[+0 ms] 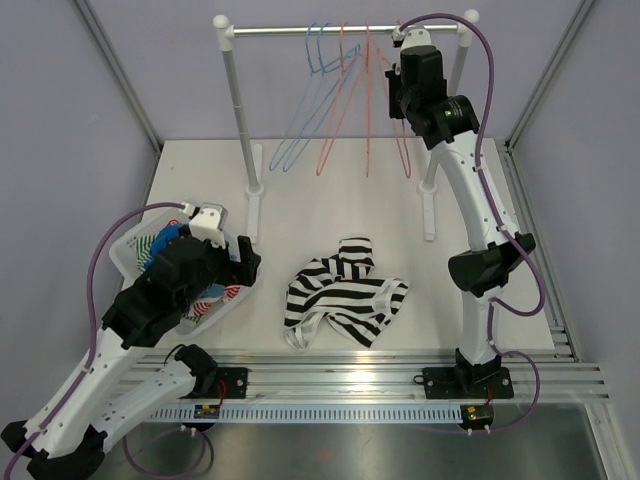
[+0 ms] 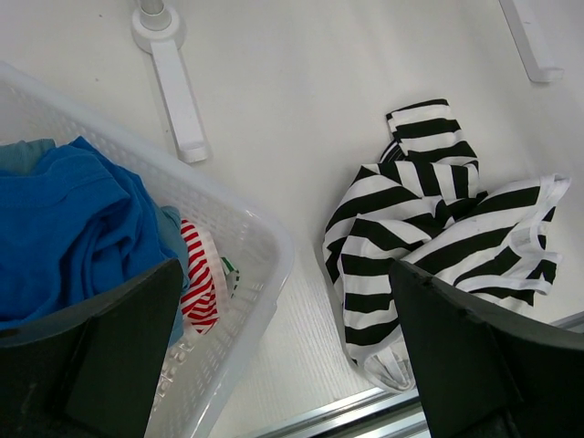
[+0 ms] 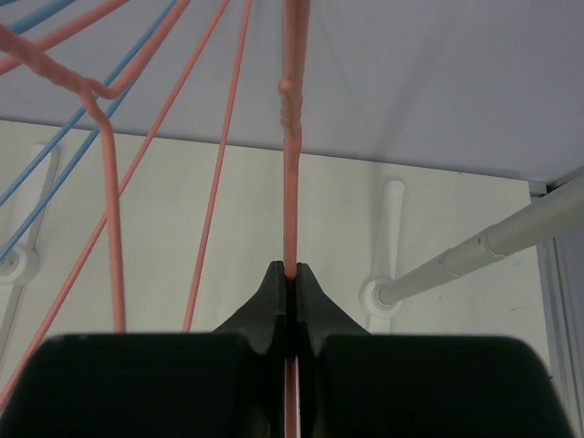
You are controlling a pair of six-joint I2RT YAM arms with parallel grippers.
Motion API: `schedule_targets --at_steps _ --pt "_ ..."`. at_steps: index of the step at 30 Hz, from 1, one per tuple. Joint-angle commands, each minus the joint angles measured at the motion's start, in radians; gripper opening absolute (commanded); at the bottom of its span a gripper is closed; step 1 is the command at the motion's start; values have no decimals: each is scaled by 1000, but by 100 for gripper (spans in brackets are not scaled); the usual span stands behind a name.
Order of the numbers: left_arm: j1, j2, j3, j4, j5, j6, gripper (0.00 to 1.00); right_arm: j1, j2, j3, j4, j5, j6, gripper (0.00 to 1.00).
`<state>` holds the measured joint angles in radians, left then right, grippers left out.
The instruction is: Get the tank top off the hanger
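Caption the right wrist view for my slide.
Right tool shut on the wire of a pink hanger, other pink hangers to its left, rack pole at right.

- It was a robot lab.
- Plain walls and metal poles boxed in a white table.
- Robot arms sat on a rail at its near edge.

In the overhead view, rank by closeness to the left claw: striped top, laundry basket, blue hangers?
1. laundry basket, under the left gripper.
2. striped tank top, on the table beside it.
3. blue hangers, on the far rail.
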<state>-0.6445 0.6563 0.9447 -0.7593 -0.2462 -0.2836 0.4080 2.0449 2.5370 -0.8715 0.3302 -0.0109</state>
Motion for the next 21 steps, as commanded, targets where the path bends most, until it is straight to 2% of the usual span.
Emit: schedule_targets --at_steps 1,4,5,7,9,10,12,13,14,16,18,19,21 --pt "17 17 0 49 44 20 99 8 -71 -18 17 -66 5 0" --pt "28 22 2 49 53 18 99 8 -91 -27 11 -97 5 2" --pt "32 20 2 49 56 18 99 9 -95 -30 8 -92 5 9" --pt "37 22 9 51 61 18 99 8 -117 -35 3 -76 5 30" --pt "42 32 32 49 74 0 99 8 -140 -53 2 -44 5 41" --pt "42 39 43 43 81 -11 99 8 -167 -63 -1 -36 5 58" --pt "42 72 66 40 97 -51 99 8 -205 -102 0 -8 5 76" --pt "42 91 90 28 105 -78 99 8 -254 -121 3 -2 5 93" --pt "40 112 104 22 108 -95 99 8 -282 -165 6 1 5 99" --pt "34 170 123 18 113 -150 99 8 -383 -220 26 -11 23 100" --pt "-29 203 117 41 90 -181 99 8 -464 -317 40 -71 42 99" --pt "-64 236 108 72 41 -205 99 8 -558 -354 61 -94 48 99" --pt "-174 278 94 110 10 -219 99 8 -670 -501 141 -166 77 99"
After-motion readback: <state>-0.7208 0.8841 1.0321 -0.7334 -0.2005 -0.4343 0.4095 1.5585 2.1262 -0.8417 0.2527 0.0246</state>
